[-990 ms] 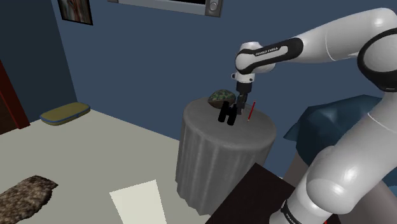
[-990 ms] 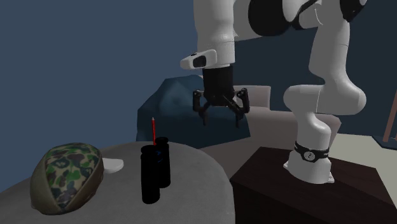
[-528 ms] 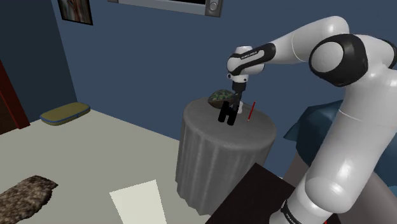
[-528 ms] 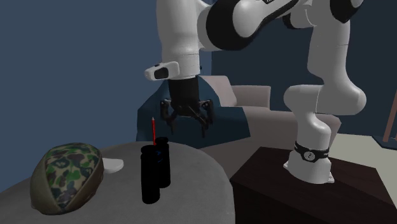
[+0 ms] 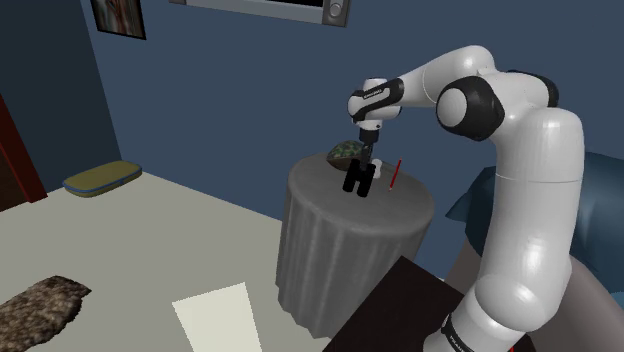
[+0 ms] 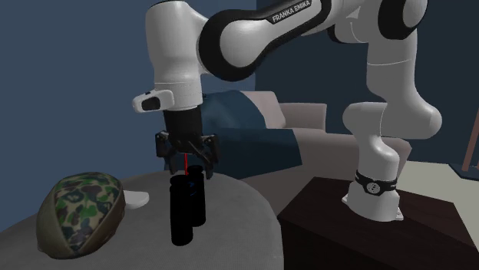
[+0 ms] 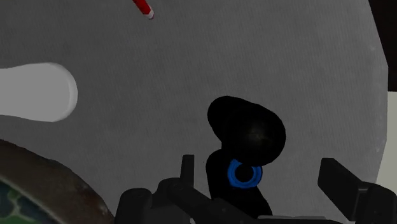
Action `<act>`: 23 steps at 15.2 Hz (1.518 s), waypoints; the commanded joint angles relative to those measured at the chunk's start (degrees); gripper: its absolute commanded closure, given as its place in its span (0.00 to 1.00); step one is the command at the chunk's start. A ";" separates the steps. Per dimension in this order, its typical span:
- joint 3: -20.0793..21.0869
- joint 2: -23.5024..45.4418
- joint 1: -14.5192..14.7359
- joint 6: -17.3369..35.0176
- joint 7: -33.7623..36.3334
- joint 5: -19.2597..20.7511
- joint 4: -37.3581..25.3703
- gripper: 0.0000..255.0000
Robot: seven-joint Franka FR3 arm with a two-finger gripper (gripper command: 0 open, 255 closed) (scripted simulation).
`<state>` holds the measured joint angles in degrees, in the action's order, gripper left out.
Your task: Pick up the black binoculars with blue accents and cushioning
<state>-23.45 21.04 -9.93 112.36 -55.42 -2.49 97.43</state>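
Observation:
The black binoculars (image 6: 186, 209) stand upright on the round grey table (image 6: 242, 222). In the wrist view they appear as a black shape (image 7: 249, 135) with a blue ring (image 7: 245, 174) on top. My gripper (image 6: 186, 156) hangs open just above them, its fingers apart and touching nothing. In the wrist view the binoculars sit between my fingers, with the gripper (image 7: 262, 181) open and the right finger (image 7: 340, 181) well off to the side. In the shoulder view the gripper (image 5: 366, 156) is directly over the binoculars (image 5: 360, 179).
A camouflage cap (image 6: 79, 211) with a white object near it lies beside the binoculars. A red pen (image 7: 144, 7) stands on the table (image 5: 360, 220) behind them. The dark stand box (image 6: 361, 222) is close by. Behind it sits a sofa with a blue cushion (image 6: 253, 126).
The gripper has swung to the second exterior view's left and come lower, from one side of the binoculars to directly over them. It stays open. The binoculars have not moved.

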 commanded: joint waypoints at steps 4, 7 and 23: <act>0.37 2.22 -0.42 2.93 -0.47 -0.81 0.74 0.00; 0.54 3.05 -0.52 4.59 -0.55 -1.14 1.62 0.00; 0.23 1.49 -0.33 1.35 -0.41 -0.53 -0.17 1.00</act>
<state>-23.16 22.84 -10.28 114.33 -55.83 -3.13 97.63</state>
